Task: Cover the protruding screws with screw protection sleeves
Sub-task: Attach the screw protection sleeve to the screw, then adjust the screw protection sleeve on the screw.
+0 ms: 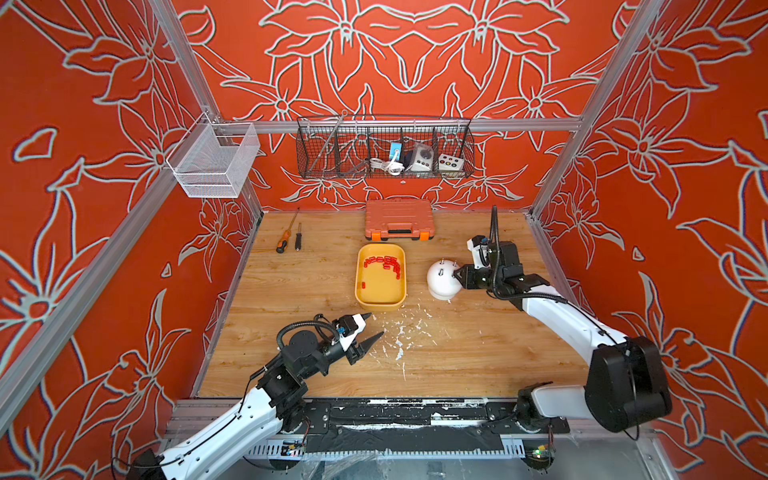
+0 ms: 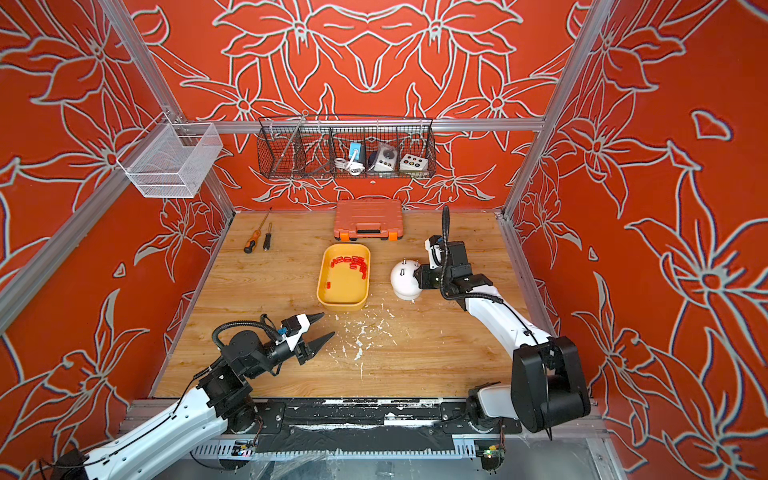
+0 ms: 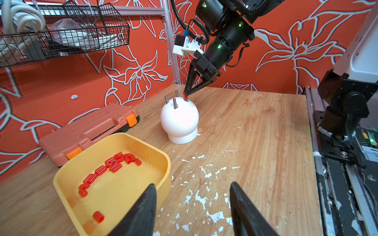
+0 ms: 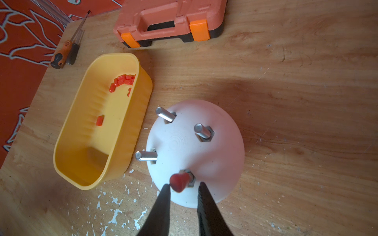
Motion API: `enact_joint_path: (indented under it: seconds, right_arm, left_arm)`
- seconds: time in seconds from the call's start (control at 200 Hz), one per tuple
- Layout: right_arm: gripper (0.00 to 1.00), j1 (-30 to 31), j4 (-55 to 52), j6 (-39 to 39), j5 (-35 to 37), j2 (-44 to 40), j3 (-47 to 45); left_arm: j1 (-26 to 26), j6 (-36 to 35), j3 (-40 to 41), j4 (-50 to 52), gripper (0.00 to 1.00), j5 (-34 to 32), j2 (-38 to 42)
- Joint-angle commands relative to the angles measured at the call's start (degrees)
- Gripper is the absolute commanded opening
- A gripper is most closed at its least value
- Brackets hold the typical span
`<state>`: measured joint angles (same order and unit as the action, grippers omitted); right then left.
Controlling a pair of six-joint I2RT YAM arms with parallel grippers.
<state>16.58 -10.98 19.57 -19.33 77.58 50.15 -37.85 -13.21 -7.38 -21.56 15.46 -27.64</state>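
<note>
In both top views your right gripper (image 1: 456, 273) hangs over the white dome (image 1: 439, 286), right of centre. Left wrist view: your left gripper (image 3: 192, 183) gapes wide, empty. Right wrist view: its fingers (image 4: 163, 204) stand narrowly parted beside a red sleeve (image 4: 179, 181) capping one stud; three studs (image 4: 165, 115) are bare.

White arms (image 1: 569, 324), black joints (image 1: 627, 382), corrugated cables (image 1: 297, 324)

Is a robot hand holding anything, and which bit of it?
Nothing is held. The right gripper stands open around a red sleeve sitting on a screw; the left gripper is open, empty.
</note>
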Motion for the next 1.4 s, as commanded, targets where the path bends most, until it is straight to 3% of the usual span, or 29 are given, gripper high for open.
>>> enact_joint_path:
  seconds: [0.0, 0.435, 1.046, 1.396]
  right_arm:
    - [0.29, 0.02, -0.73, 0.73, 1.87, 0.82, 0.13]
    - [0.30, -0.12, -2.90, 0.73, 7.10, 0.03, 0.78]
    - [0.44, -0.91, -3.63, 3.99, 0.24, -5.46, 4.68]
    - [0.45, -4.51, -1.14, 7.66, -4.30, 1.30, 4.43]
  left_arm:
    - [-0.12, 0.00, 0.17, -1.18, 0.56, 0.12, 0.48]
    - [-0.12, 0.03, 0.18, -0.75, 0.56, 0.11, 1.18]
    - [-0.12, 0.01, 0.35, -0.84, 0.56, -0.34, 1.33]
    - [-0.12, -0.06, 0.43, -0.95, 0.56, -0.50, 1.29]
